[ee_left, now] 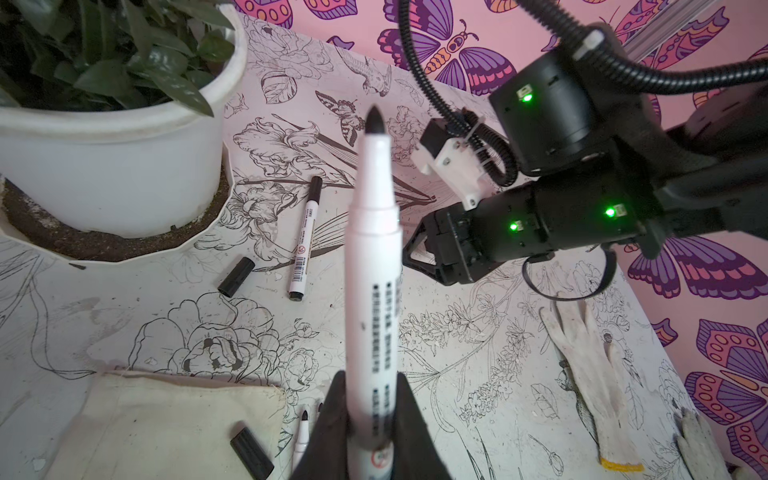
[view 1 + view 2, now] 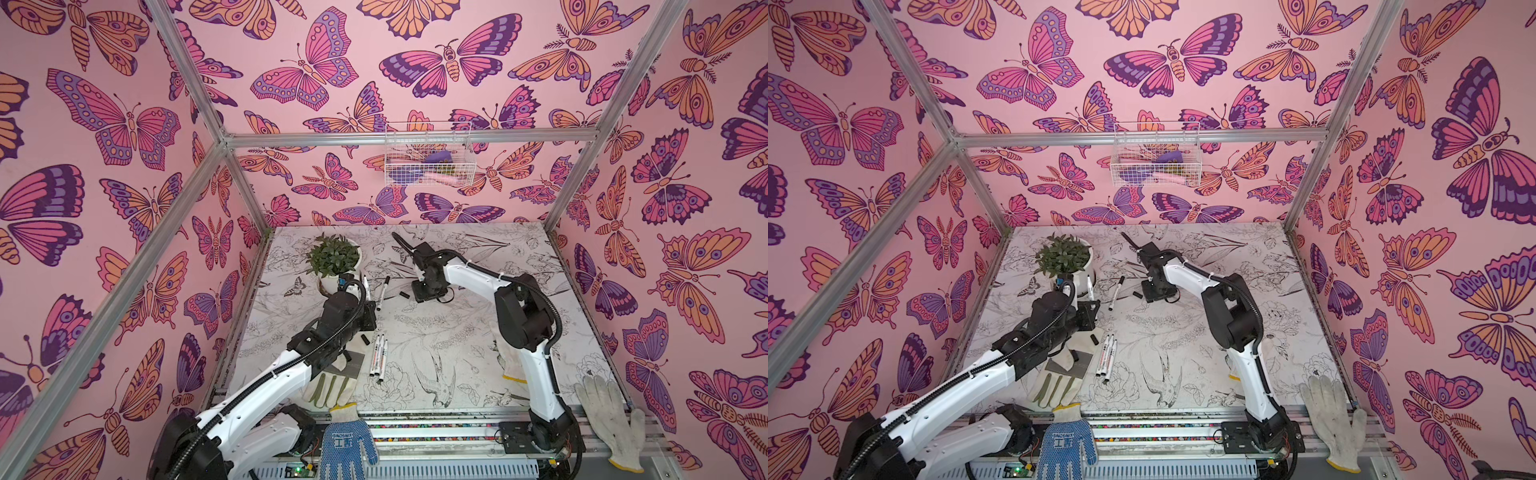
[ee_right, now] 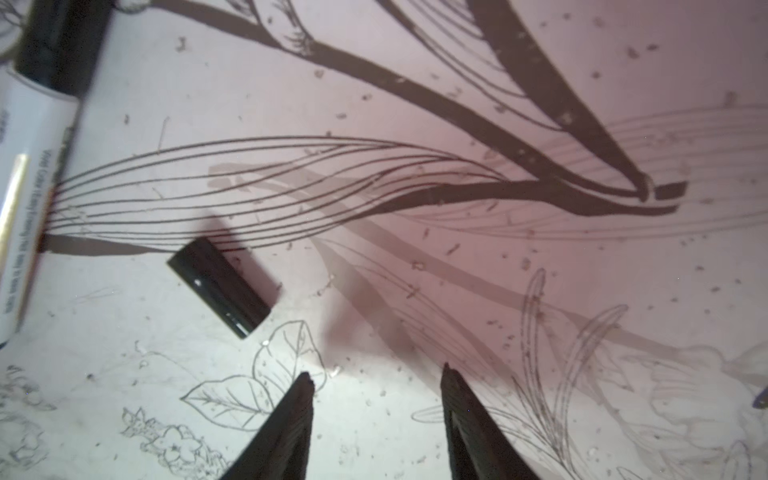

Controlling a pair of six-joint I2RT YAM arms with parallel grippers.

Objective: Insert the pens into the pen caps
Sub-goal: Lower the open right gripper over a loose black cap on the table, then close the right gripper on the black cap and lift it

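Observation:
My left gripper (image 1: 372, 376) is shut on a white pen (image 1: 374, 257), whose bare dark tip points up and away; in both top views it stands by the plant pot (image 2: 365, 286) (image 2: 1090, 289). A capped pen (image 1: 305, 241) (image 2: 383, 293) lies on the table. A loose pen cap (image 3: 220, 286) (image 2: 404, 294) lies between it and my right gripper (image 3: 376, 376) (image 2: 419, 296), which hangs open just above the table, apart from the cap. Three uncapped pens (image 2: 378, 357) lie side by side near the front. More caps lie by the pot (image 1: 236, 276) and on the glove (image 1: 251, 451) (image 2: 351, 357).
A potted plant (image 2: 332, 259) stands at the back left. A beige glove with a grey patch (image 2: 328, 386) lies under my left arm, and a blue dotted glove (image 2: 347, 444) and a white glove (image 2: 611, 419) hang at the front edge. A wire basket (image 2: 428, 153) hangs on the back wall.

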